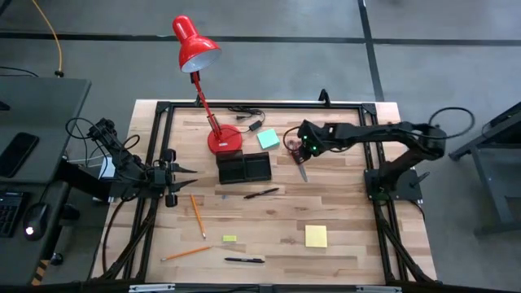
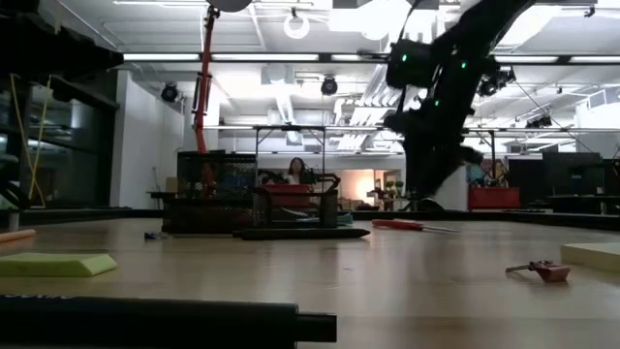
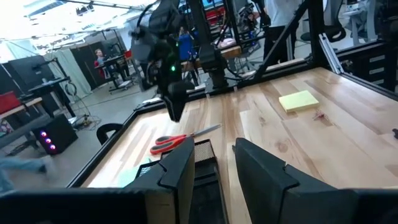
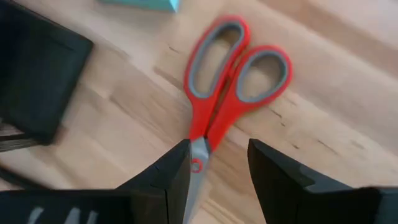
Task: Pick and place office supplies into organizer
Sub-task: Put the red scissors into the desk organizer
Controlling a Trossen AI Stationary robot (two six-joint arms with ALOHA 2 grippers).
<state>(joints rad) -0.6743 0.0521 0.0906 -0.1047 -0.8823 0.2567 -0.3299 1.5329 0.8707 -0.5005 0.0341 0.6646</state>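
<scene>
A pale wooden table [image 1: 342, 212] carries everything, framed in black rails with an open workshop behind it. Nearest the front edge lie a black pen [image 1: 244, 260], an orange pencil [image 1: 184, 254], a tiny yellow-green piece [image 1: 229, 238] and a yellow sticky-note pad [image 1: 316, 236], all well apart from each other and untouched. A little farther in, a second orange pencil [image 1: 196, 215] and a second black pen [image 1: 260, 194] sit loose on the wood. Beyond them is the organizer [image 1: 244, 169], a low black tray with two compartments; nothing shows inside it, so the sorting seems to have barely begun.

The left gripper [image 1: 186, 172] waits at the table's left edge, level with the organizer, its fingers parted and holding nothing, probably parked to leave the middle free.

The right gripper [image 4: 217, 171] hangs over the red-handled scissors [image 4: 227, 78], which lie flat just right of the organizer. Its fingers stand apart astride the blades near the pivot, gripping nothing yet; that narrow neck looks the easiest part to pinch. Just past the handles lies the teal sticky-note pad [image 1: 268, 138], and beside it the red desk lamp [image 1: 213, 122] with its black cable [image 1: 244, 110]
</scene>
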